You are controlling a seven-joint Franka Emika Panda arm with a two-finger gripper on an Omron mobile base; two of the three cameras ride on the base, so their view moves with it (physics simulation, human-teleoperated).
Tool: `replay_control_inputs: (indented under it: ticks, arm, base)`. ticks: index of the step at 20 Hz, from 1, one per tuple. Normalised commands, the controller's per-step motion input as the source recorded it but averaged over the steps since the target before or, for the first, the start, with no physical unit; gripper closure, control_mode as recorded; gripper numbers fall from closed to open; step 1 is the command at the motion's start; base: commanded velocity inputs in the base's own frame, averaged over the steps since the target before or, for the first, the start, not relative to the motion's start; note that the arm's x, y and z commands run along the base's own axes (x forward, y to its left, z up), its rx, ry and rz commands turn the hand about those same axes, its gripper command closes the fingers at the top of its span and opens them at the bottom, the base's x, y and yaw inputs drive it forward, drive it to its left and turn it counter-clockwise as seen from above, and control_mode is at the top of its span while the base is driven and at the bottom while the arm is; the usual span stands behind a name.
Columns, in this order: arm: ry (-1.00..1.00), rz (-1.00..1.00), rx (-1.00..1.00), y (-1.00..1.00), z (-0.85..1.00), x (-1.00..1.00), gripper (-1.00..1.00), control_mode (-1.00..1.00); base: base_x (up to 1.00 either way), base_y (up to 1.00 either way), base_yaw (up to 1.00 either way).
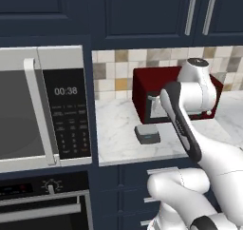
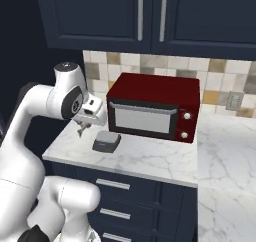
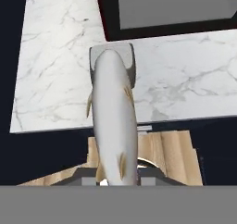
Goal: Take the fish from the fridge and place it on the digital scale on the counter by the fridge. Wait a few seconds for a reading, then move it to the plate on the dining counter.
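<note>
1. Nearest the hand camera, the gripper (image 3: 119,180) pinches the fish (image 3: 114,121) at the frame's lower centre.
2. Its long axis runs bottom to top, far end overlapping the digital scale (image 3: 130,61) on the counter (image 3: 51,65).

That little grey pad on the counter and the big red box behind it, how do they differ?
The digital scale is small, flat and grey; the red box is far bigger, tall and dark red. The scale has a plain lighter top platform, while the box has a glass-fronted door with two knobs beside it. The scale sits near the counter's front edge, the box back against the tiled wall. Both rest on the same white marble counter.
</note>
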Motion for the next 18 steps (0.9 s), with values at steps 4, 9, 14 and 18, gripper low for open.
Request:
replay_control_inputs:
  ticks: [4, 9, 14, 18]
  arm:
    - [-0.12, 0.00, 0.00, 0.06, -0.85, 0.73, 1.00, -1.00]
    - [0.02, 0.00, 0.00, 0.00, -0.11, 0.97, 1.00, -1.00]
    - [0.26, 0.02, 0.00, -0.16, -0.25, 0.70, 1.00, -1.00]
    - [0.31, 0.03, 0.00, -0.23, -0.45, 0.43, 1.00, -1.00]
  base:
    - [0.00, 0.00, 0.00]
    - [0.00, 0.00, 0.00]
    - [0.00, 0.00, 0.00]
    - [0.00, 0.00, 0.00]
